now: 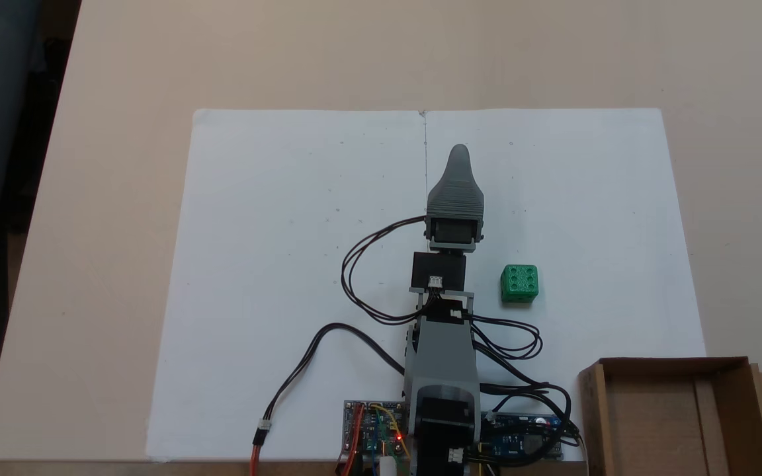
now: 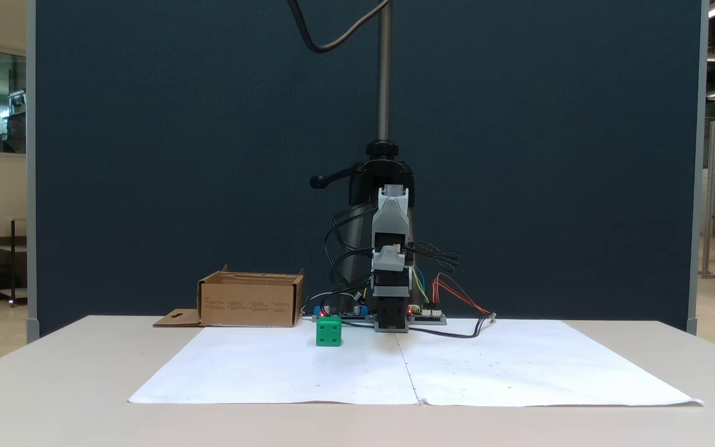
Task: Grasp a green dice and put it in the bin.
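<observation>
So, quick rundown w/ the arm as the landmark, going left to right in the top-down fixed view. Left of the arm it's just the white paper sheet (image 1: 288, 264) on the tabletop (image 1: 123, 79), black cables and a circuit board by the base. The arm itself sits in the middle, held raised and pointing away from its base, w/ the jaws (image 1: 459, 155) out at the far end near the paper's centre seam. From above only one grey tip shows, and the front fixed view has the arm end-on, so I can't tell if the jaws are open or closed. Nothing seems to be held tho.

Right of the arm is the green dice (image 1: 520, 284), resting on the paper, six side up. It's beside the arm's mid section, so clearly back toward the base from the jaws and off to the right, not touching anything. It's a cube, so no long axis to line up with, imo any face pair works.

Further right and nearer the base is the bin (image 1: 672, 416), open cardboard, looks empty, flap w/ the hang-hole on its outer side.

Front fixed view flips it: dice (image 2: 329, 331) left of the arm, bin (image 2: 251, 301) further left.

Grasp not started yet. My guess is the arm has to pull back and swing right to get over the dice.
</observation>
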Action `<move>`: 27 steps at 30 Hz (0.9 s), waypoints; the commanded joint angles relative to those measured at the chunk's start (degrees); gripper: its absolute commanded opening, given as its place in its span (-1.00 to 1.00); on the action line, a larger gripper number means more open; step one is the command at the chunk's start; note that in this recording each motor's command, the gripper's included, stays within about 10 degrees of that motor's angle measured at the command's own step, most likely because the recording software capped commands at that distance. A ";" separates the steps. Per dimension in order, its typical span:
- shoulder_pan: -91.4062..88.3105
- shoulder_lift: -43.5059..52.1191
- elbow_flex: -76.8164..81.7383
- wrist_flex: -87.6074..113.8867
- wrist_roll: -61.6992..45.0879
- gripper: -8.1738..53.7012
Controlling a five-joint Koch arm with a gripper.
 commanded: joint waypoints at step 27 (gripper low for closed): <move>0.44 6.24 3.60 0.35 0.09 0.69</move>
